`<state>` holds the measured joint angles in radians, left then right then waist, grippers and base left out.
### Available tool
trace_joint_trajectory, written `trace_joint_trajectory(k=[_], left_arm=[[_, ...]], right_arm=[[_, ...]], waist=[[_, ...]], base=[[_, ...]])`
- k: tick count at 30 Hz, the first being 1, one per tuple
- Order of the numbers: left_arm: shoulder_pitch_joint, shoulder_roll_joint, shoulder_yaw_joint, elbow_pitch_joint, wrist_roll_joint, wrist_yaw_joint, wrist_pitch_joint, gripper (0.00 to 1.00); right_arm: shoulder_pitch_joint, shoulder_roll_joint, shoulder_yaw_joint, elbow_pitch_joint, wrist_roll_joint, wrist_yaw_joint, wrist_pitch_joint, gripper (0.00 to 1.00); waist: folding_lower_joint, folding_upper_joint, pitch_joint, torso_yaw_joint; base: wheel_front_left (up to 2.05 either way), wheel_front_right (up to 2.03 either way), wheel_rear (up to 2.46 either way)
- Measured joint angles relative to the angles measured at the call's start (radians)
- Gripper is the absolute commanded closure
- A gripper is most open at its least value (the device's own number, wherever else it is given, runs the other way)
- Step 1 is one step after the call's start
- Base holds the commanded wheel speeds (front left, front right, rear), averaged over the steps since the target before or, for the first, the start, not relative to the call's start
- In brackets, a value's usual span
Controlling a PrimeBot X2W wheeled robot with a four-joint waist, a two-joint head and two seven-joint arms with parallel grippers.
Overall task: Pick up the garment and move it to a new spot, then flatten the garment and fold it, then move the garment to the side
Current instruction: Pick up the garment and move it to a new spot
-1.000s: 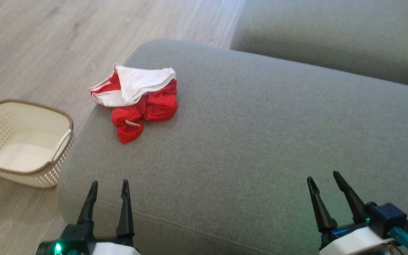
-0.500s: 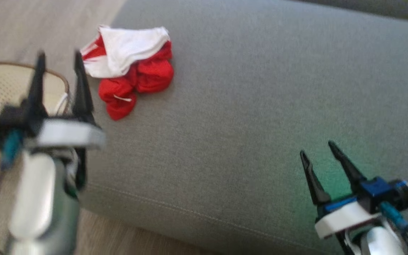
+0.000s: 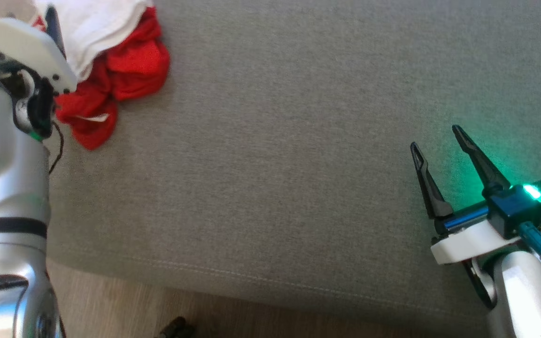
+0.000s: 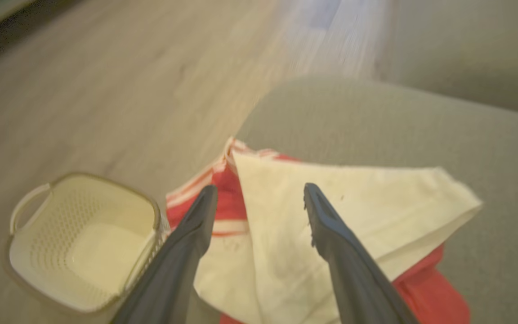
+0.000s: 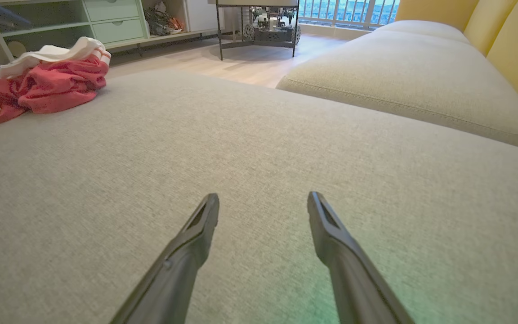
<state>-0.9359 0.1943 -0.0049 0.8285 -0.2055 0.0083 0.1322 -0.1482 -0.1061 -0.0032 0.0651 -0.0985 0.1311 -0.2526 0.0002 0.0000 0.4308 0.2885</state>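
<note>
Garment (image 3: pixel 129 65) is a soft, light heap of red and white cloth. It lies crumpled near the left corner of the grey sofa cushion (image 3: pixel 275 164), by the basket (image 4: pixel 61 211) on the floor. It will flop, not slip, so a thick bunched fold on top looks best to pinch. The left pincer (image 4: pixel 259 198) hangs wide open over the white part, holding nothing. The right pincer (image 3: pixel 435 137) is wide open too, empty and well apart. A second ago the left pincer sat higher, far from the cloth. The heap looks unchanged.
</note>
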Motion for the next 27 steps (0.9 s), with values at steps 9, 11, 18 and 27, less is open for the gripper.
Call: trace_joint_trajectory(k=[9,11,18,27], left_arm=[[-0.071,-0.002,0.041,0.258,-0.071,-0.027,0.104,0.0],[-0.083,-0.003,0.039,0.286,-0.071,-0.036,0.104,0.0],[-0.096,-0.006,0.018,0.35,-0.069,-0.036,0.02,1.0],[-0.06,0.021,-0.039,0.335,-0.023,-0.085,-0.267,1.0]], right_arm=[[-0.012,-0.004,-0.002,-0.009,0.0,0.0,0.0,0.0],[-0.021,-0.004,-0.003,-0.01,0.0,0.0,0.0,0.0],[-0.031,0.006,-0.001,-0.005,0.001,0.0,0.0,0.0],[-0.029,0.035,0.007,0.023,0.029,0.0,0.0,0.0]], waist=[[-0.0001,0.0,0.07,-0.056],[-0.0002,0.0,0.076,-0.061],[-0.0002,0.0,0.064,-0.066],[-0.0003,0.0,-0.037,-0.085]], base=[[0.0,0.0,0.0],[0.0,0.0,0.0],[0.0,0.0,0.0],[0.0,0.0,0.0]])
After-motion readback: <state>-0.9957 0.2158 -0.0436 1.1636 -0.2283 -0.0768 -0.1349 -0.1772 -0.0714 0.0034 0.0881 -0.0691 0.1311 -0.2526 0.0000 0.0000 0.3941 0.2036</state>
